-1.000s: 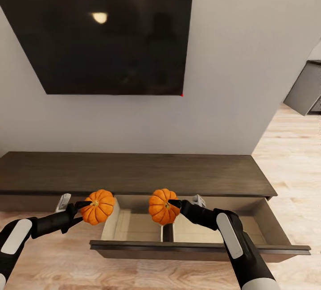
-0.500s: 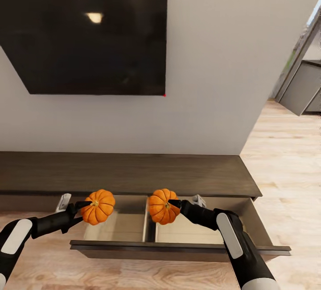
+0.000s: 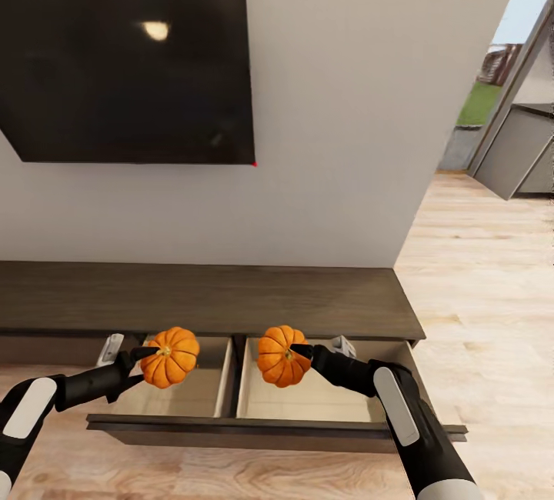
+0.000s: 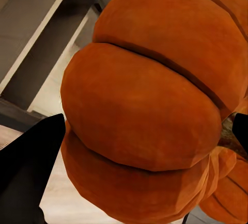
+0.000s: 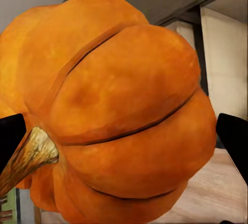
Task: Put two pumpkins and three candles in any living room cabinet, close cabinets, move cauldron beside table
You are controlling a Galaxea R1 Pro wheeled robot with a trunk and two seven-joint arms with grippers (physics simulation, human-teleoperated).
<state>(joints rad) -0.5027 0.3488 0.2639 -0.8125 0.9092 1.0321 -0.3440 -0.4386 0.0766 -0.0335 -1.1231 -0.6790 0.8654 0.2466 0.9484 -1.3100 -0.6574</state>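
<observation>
Two bright-orange pumpkins hang over the open drawer (image 3: 323,401) of the long dark-brown cabinet (image 3: 231,296). My left gripper (image 3: 159,352) is shut on the left pumpkin (image 3: 173,359), which is above the drawer's left compartment. My right gripper (image 3: 295,352) is shut on the right pumpkin (image 3: 277,358), which is above the right compartment. In the left wrist view the pumpkin (image 4: 150,105) sits between dark fingertips (image 4: 26,162). In the right wrist view the other pumpkin (image 5: 124,110) with its tan stem is held between fingertips (image 5: 235,141). Candles and cauldron are out of view.
A large black TV (image 3: 123,61) hangs on the pale wall above the cabinet. The drawer's dark front (image 3: 269,431) juts toward me at knee level. Light wood floor (image 3: 485,292) opens to the right, past the wall's end, toward a grey unit (image 3: 515,154).
The whole view has slid: TV, cabinet and drawer appear further left, so the camera moved right. Both grippers still hold their pumpkins at the same spots in the picture.
</observation>
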